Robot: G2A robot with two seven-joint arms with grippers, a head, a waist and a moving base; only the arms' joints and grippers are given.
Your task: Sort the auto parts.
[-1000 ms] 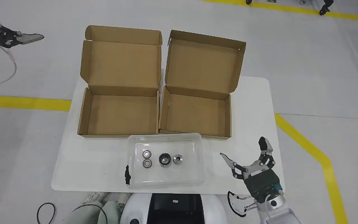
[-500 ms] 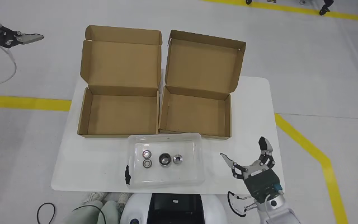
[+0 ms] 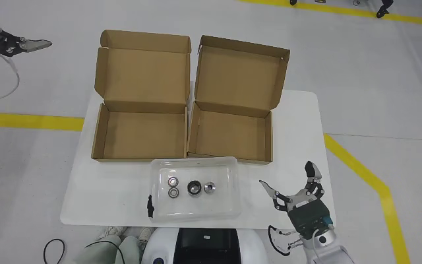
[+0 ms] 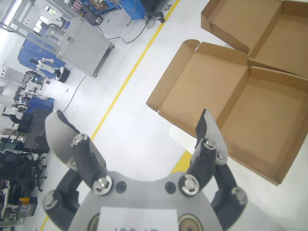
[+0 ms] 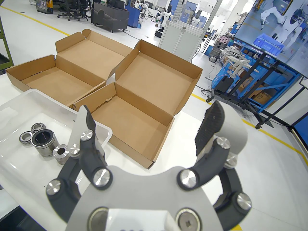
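Top view: auto parts (image 3: 194,189) clustered in clear tray (image 3: 224,206) at tabletop's near edge; two boxes (image 3: 142,135) behind it, empty. Right gripper (image 3: 285,174) and left gripper (image 4: 131,118) spread wide, holding nothing. Best, I judge: drop straight over one part, clear of tray wall.

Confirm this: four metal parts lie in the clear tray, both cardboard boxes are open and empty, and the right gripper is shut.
One point is wrong: the right gripper is open, fingers spread wide with nothing between them, as the right wrist view shows. The rest holds: four metal parts lie in the clear tray, and both cardboard boxes are open and empty.
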